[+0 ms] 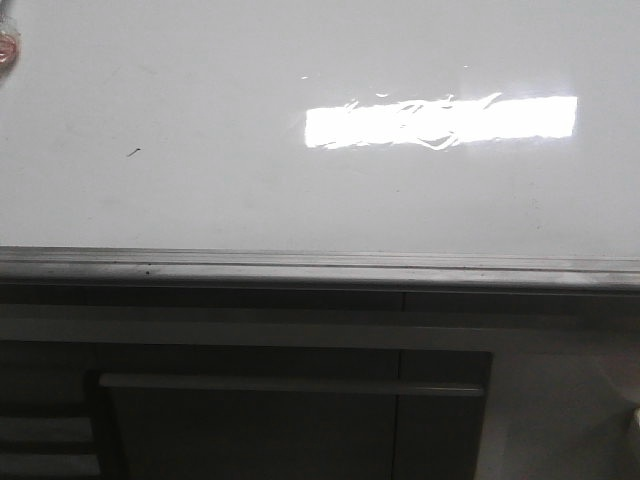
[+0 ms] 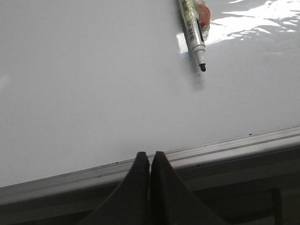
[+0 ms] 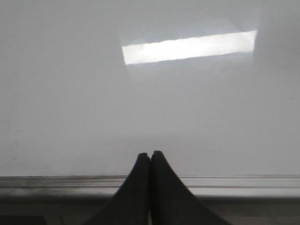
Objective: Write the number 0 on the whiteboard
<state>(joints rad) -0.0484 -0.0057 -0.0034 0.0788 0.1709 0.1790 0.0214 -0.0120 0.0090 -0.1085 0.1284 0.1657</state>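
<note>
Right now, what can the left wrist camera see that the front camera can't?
Only the left wrist view shows the marker lying uncapped on the whiteboard, with something red beside it, and the left gripper, its fingers pressed together. Only the front view shows a tiny dark speck and the grey cabinet below. Both show the white board, its metal edge and a bright glare. No 0 is drawn yet.

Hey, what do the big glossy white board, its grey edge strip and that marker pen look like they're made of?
Glossy white board: smooth, coated, gloss finish; it mirrors a sharp light glare. Grey edge strip: likely brushed metal, with long ridges and dull sheen. Marker pen: probably plastic, labelled barrel, dark tip.
</note>
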